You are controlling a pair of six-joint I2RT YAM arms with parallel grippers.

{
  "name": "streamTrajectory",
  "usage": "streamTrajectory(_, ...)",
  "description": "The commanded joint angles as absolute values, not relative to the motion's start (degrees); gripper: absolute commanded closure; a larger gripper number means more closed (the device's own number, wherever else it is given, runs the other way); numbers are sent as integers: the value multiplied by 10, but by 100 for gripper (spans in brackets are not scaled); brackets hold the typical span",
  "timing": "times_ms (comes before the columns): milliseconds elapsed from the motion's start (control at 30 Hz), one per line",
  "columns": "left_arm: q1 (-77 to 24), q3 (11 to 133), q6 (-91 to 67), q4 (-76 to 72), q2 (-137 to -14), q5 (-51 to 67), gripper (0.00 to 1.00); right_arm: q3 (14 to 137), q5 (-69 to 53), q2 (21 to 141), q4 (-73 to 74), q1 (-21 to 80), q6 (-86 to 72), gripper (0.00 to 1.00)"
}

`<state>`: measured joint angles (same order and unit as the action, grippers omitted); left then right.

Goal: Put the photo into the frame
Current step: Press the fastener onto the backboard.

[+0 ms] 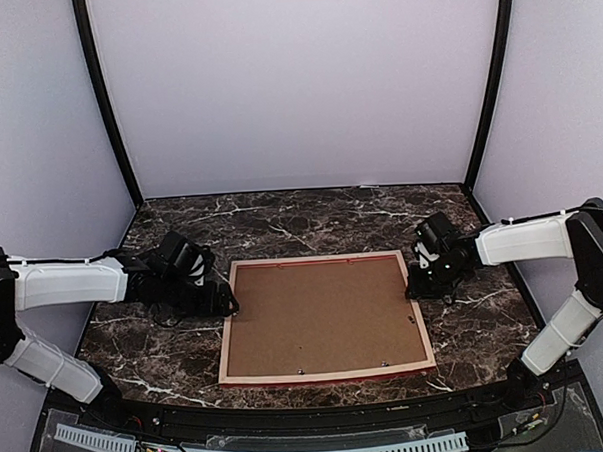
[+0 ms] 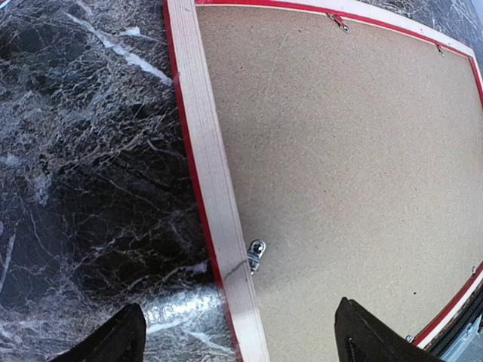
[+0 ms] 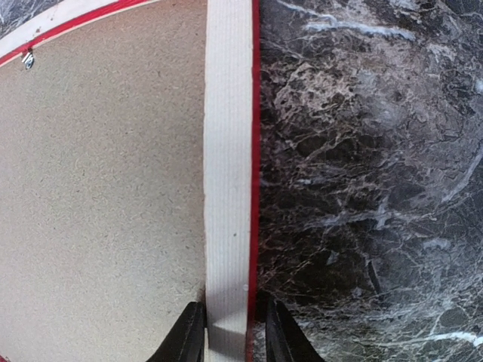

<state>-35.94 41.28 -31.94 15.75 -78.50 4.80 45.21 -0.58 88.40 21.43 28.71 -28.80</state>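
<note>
Between the right fingers (image 3: 189, 335) sits the pale right rail of the frame (image 3: 228, 166). Over its left rail, the left fingers (image 2: 113, 343) stand wide apart, one on either side.

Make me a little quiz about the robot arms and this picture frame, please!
1. True or false: the frame lies face down, with its brown backing board showing on top.
2. Pick one: the left gripper is A) wide open over the frame's edge, B) shut on a photo, C) out of sight.
3. Short answer: what does the right gripper have between its fingers?

Key: 1 true. 2 A. 3 the frame, at its right edge.
</note>
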Motion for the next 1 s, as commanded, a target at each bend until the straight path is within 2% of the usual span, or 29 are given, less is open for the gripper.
streamTrajectory(0, -361, 401, -323, 185, -768, 40, 11, 449, 2, 866, 218, 287, -296, 71)
streamTrajectory(333, -361, 413, -309, 191, -787, 52, 11, 423, -28, 853, 191, 287, -319, 71)
streamTrajectory(500, -364, 415, -307, 185, -813, 64, 24, 407, -46, 844, 174, 287, -334, 71)
streamTrajectory(833, -387, 433, -304, 203, -855, 39, 45, 364, -81, 819, 130, 291, -377, 70)
streamTrajectory(967, -387, 443, -304, 212, -856, 29, 58, 362, -79, 803, 142, 293, -375, 62)
